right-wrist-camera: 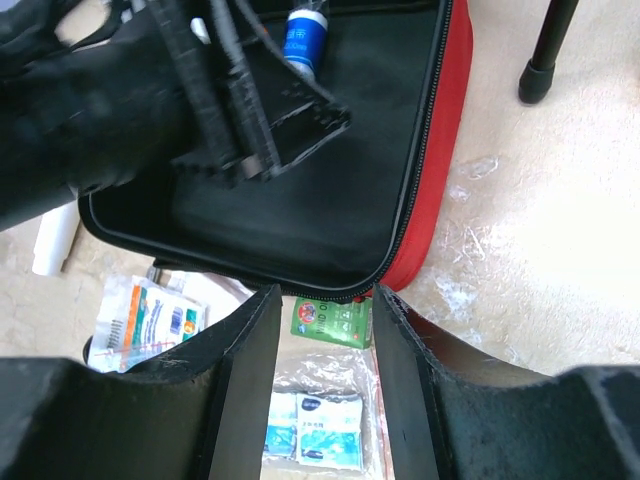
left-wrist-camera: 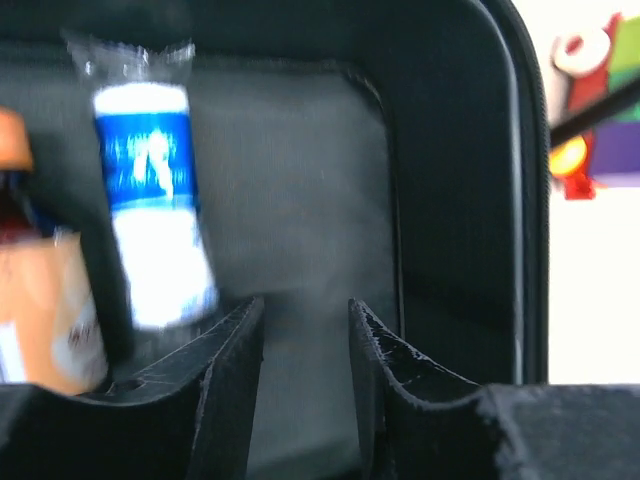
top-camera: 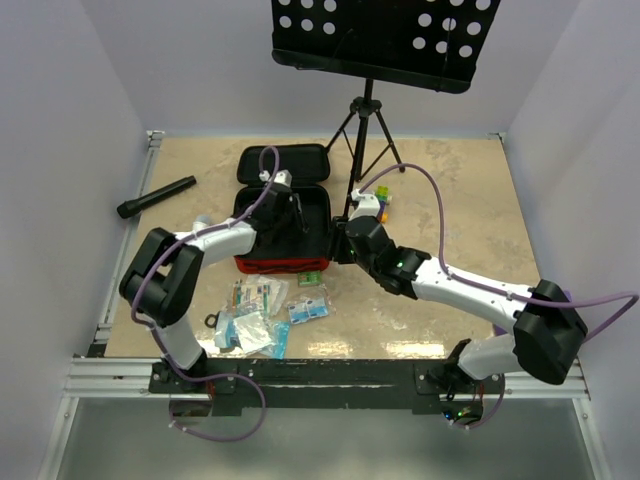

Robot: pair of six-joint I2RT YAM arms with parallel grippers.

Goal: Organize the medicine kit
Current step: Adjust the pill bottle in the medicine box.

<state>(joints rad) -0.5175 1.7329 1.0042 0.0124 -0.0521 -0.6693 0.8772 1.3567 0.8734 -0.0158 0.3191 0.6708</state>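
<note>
Left tool (left-wrist-camera: pixel 302 320) apart, empty, inside medicine kit (top-camera: pixel 262 266) beside wrapped roll (left-wrist-camera: pixel 152 200) — right tool (right-wrist-camera: pixel 325 310) apart above green packet (right-wrist-camera: pixel 330 322); possible snag on kit rim — case dragged.

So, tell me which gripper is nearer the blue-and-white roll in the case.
Left. The left gripper is inside the red case, close beside the roll; the right gripper hangs outside, by its front right corner.

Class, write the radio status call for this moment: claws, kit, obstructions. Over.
Left claw open, empty, inside medicine kit. Right claw open over its rim. Packets loose on table. Over.
</note>
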